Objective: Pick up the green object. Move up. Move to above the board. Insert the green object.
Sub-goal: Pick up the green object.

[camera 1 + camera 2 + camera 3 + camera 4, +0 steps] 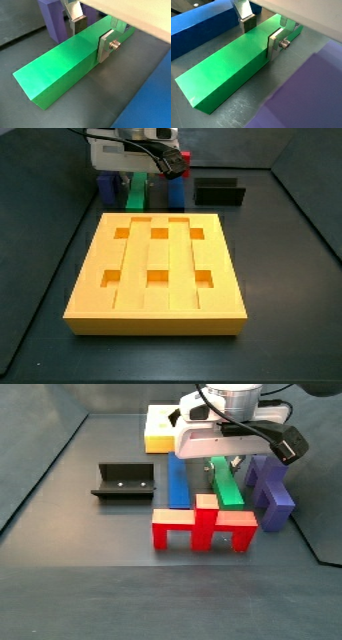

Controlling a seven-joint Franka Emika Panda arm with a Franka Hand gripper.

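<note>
The green object (pixel 67 65) is a long green bar lying flat on the dark floor; it also shows in the second wrist view (pixel 231 65) and in both side views (pixel 135 190) (pixel 227 484). My gripper (pixel 91 39) (pixel 261 36) is low over its far part, one finger on each long side. The finger with the bolt rests against the bar's side; the opposite finger (pixel 78 21) stands a little off it. The jaws are open. The board (pixel 131 268) is a large yellow-orange block with six square holes, apart from the gripper (pixel 138 173) (pixel 221 464).
A dark blue bar (pixel 204 27) (pixel 178 484) lies along one side of the green bar. A purple stepped block (pixel 57 20) (pixel 271 489) stands on its opposite side. A red legged piece (pixel 203 524) sits at the bars' end. A black box (pixel 123 481) (pixel 221 191) stands nearby.
</note>
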